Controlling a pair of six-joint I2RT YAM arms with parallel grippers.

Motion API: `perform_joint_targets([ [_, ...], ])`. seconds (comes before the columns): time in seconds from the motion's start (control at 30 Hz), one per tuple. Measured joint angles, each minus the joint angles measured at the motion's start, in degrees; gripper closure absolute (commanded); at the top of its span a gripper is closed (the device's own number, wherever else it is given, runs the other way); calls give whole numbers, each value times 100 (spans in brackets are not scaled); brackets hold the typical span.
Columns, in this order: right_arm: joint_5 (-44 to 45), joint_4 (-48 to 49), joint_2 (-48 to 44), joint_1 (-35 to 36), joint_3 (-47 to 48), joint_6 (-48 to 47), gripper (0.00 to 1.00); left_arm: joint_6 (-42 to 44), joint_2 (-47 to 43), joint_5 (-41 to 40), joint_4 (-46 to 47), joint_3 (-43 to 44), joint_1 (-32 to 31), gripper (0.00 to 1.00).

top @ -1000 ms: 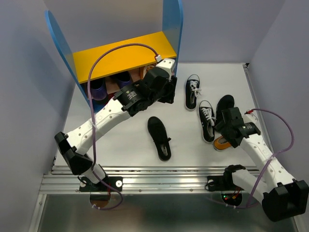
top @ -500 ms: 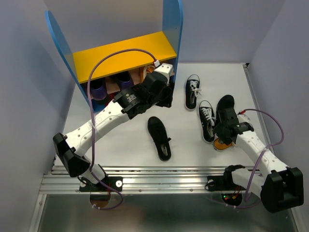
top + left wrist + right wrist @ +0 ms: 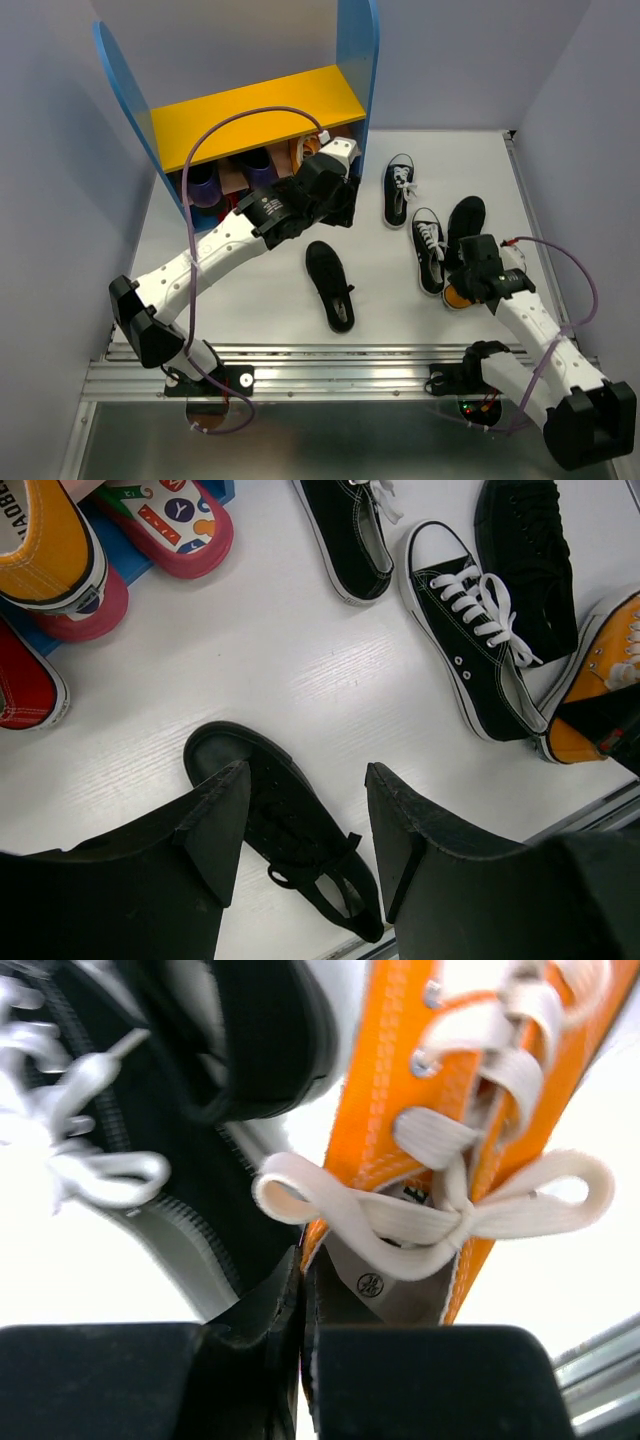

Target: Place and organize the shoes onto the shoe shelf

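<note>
Orange sneaker (image 3: 375, 1080) lies on the table at the near right. It is wedged against a black laced sneaker (image 3: 170, 1190) on its left, with a black slip-on (image 3: 468, 215) just beyond it, and it is well apart from the shelf (image 3: 260, 115) at the far left. My right claw (image 3: 300, 1305) is clenched on the thin edge of the sneaker's opening, fingers almost meeting, with the white bow just above them. My worry is that this pinch is narrow and off to one side. On lifting, the shoe may swing or slip out, or its lace may snag and drag the laced sneaker touching it. My left claw (image 3: 305, 825) hangs released over another slip-on (image 3: 290, 860) mid-table, close to the shelf's front; if both arms head for the shelf together, they could collide there
</note>
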Motion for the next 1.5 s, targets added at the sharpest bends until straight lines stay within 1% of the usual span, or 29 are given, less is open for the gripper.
perform_joint_targets([
  [0.1, 59, -385, -426, 0, 278, -101, 99, -15, -116, -44, -33, 0, 0, 39],
  [0.17, 166, -684, -507, 0, 782, -339, 99, -68, -245, -103, -44, 0, 0, 39],
  [0.27, 166, -905, -330, -4, 1486, -791, 99, -168, -485, -181, -44, 0, 0, 39],
  [0.33, 52, -874, -76, -13, 2024, -1121, 99, -247, -640, -243, -46, 0, 2, 39],
  [0.47, -164, -785, 254, 216, 2575, -1683, 99, -442, -874, -411, -48, 0, 46, 39],
  [0.6, -291, -680, 695, 1086, 2983, -2212, 99, -686, -962, -599, -151, 7, 175, 39],
  [0.73, -337, -417, 1259, 2518, 3088, -2527, 99, -916, -964, -901, -328, 7, 269, 39],
  [0.77, -201, -385, 1447, 3018, 3088, -2559, 99, -984, -970, -997, -378, 7, 278, 39],
  [0.83, -59, -354, 1766, 3727, 3088, -2618, 99, -1088, -986, -1147, -479, 7, 293, 39],
  [0.93, 98, -295, 2277, 4544, 3084, -2708, 99, -1246, -1056, -1300, -568, -2, 313, 39],
  [1.03, 142, -153, 2487, 4725, 2968, -2793, 99, -1355, -1202, -1368, -566, -74, 341, 39],
  [1.23, 332, 175, 2500, 4675, 2498, -3058, 99, -1550, -1491, -1425, -595, -297, 380, 40],
  [1.4, 586, 361, 2638, 4658, 2334, -3161, 99, -1637, -1484, -1285, -533, -492, 380, 43],
  [1.5, 614, 597, 2852, 4660, 2332, -3226, 99, -1694, -1475, -1141, -463, -662, 380, 43],
])
